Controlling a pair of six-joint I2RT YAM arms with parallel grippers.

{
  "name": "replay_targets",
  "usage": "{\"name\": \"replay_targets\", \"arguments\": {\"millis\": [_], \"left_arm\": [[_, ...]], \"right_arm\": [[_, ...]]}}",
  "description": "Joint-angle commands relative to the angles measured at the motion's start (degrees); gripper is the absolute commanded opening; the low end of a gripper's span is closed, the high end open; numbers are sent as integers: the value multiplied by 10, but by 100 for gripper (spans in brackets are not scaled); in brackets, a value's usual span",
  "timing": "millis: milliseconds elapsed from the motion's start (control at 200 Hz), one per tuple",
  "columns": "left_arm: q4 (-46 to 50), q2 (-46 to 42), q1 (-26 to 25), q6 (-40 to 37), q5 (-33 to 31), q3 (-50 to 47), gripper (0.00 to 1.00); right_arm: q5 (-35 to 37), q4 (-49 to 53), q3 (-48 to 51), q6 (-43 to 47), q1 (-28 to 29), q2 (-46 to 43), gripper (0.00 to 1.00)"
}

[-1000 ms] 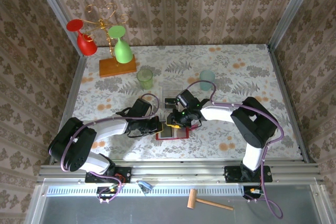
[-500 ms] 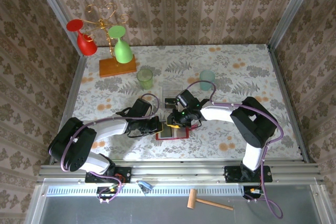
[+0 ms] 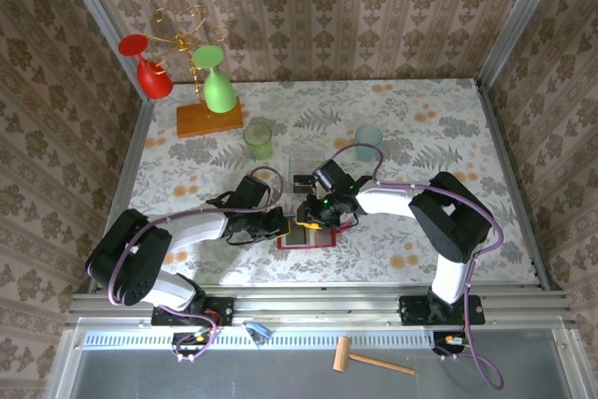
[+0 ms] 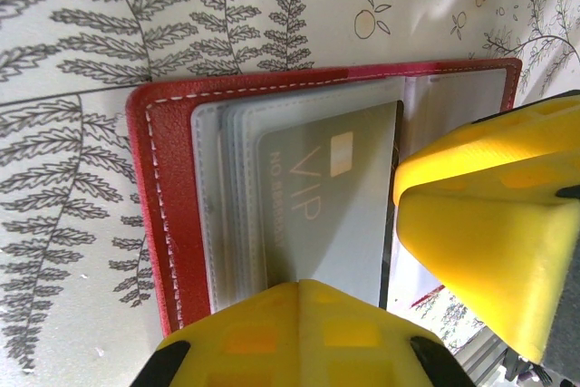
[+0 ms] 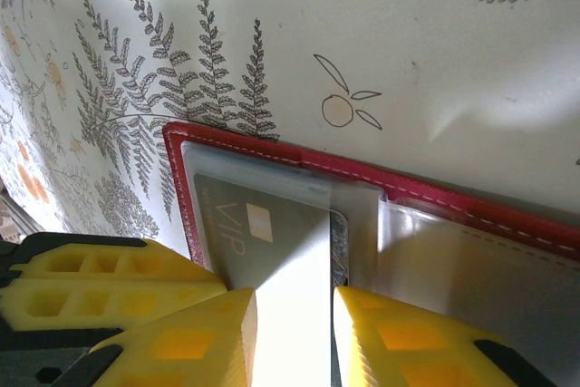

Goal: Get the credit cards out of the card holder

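**A:** Well, the grey VIP card (image 4: 317,206) hasn't budged in the last second. It's still tucked in its clear sleeve, face up.

**B:** So nothing's out yet. And the card holder (image 4: 149,188)?

**A:** Lying open and flat on the surface (image 4: 72,6) between the arms, long axis running left to right, with the card's free edge by the centre fold.

**B:** Claws?

**A:** Left claw (image 4: 299,289) is pressed together, down on the sleeves' near edge. Right claw (image 5: 292,301) is slightly spread, tips astride the card. Whether it has any bite, I can't tell.
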State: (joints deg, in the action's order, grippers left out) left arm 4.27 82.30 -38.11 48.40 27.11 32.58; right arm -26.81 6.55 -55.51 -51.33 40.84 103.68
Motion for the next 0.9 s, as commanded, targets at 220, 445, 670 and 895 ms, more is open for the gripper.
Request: {"name": "replay_targets", "arguments": {"millis": [220, 445, 670, 895], "left_arm": [[4, -12, 4, -7, -4, -7, 0], [9, -21, 4, -7, -9, -4, 0], [22, -38, 3, -9, -18, 5, 0], [17, -19, 0, -11, -7, 15, 0]], "right_arm": [[34, 46, -12, 14, 5, -18, 29], [39, 44, -11, 18, 5, -37, 30], [31, 34, 3, 15, 5, -52, 29], [23, 20, 29, 6, 4, -57, 29]]}}
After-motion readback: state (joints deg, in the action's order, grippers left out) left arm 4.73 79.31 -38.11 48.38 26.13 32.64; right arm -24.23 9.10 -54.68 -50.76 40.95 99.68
